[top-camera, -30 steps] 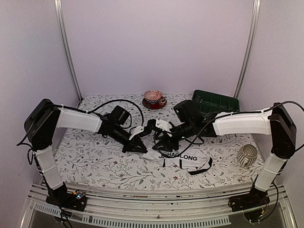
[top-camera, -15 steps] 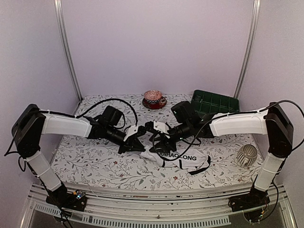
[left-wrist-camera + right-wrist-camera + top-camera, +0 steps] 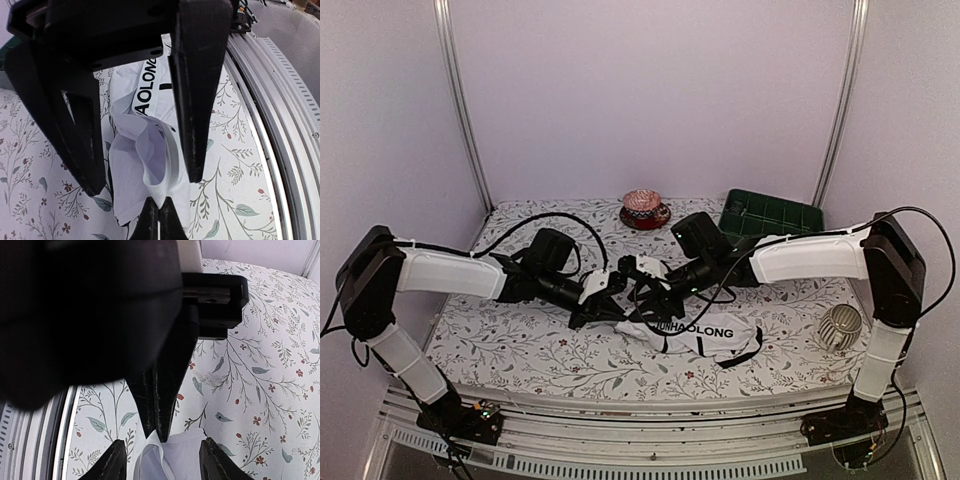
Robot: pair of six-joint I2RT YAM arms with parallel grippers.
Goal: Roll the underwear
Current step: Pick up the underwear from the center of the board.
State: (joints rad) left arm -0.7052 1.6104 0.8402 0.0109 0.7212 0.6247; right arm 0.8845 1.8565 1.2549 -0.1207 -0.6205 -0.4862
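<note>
One white brief [image 3: 715,343], mid-table. Left gripper [image 3: 158,216] pinched shut on its fold; right gripper [image 3: 165,460] half-open astride it.

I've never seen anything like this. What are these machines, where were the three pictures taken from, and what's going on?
Two robot arms are bolted to a flowered table. One picture looks down from above; the other two come from a camera on each wrist. On the table lie white briefs, a pinkish bowl, a green tray and a ribbed white object. The left hand is shut and seems to pinch the briefs' edge; the right hand hangs open just over them.
</note>
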